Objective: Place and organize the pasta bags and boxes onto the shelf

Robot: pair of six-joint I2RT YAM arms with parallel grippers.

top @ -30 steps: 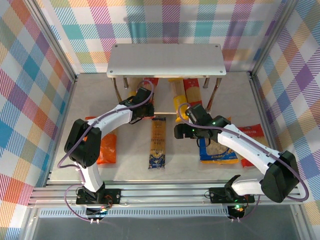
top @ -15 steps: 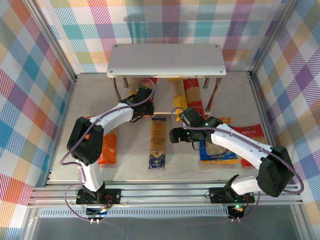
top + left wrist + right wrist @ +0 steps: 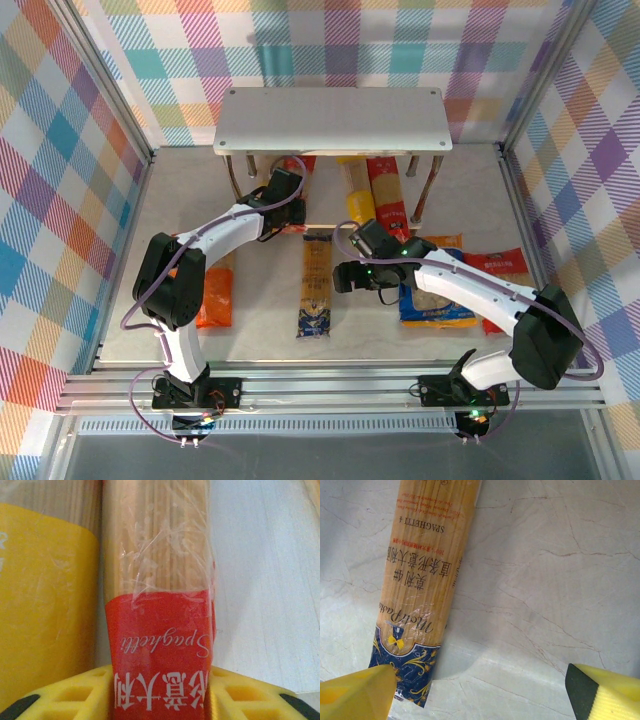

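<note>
The pale grey shelf [image 3: 330,118] stands at the back. My left gripper [image 3: 288,208] reaches under its left part, and in the left wrist view the gripper [image 3: 160,695] has its yellow fingers against both sides of a red pasta box [image 3: 160,645], beside a yellow one [image 3: 45,605]. Another yellow box [image 3: 355,195] and a red box [image 3: 385,195] lie under the shelf's right half. The tan box with a blue end [image 3: 316,285] lies mid-table. My right gripper [image 3: 345,275] hangs open just right of it; its left finger sits by the blue end [image 3: 405,670].
An orange bag [image 3: 215,295] lies at the left under my left arm. A blue bag [image 3: 437,300] and a red bag [image 3: 505,275] lie at the right, partly under my right arm. Thin steel shelf legs [image 3: 428,195] stand near the boxes.
My right arm has swung left, bringing its open gripper beside the tan box. My left gripper has edged a little further under the shelf with the red box.
</note>
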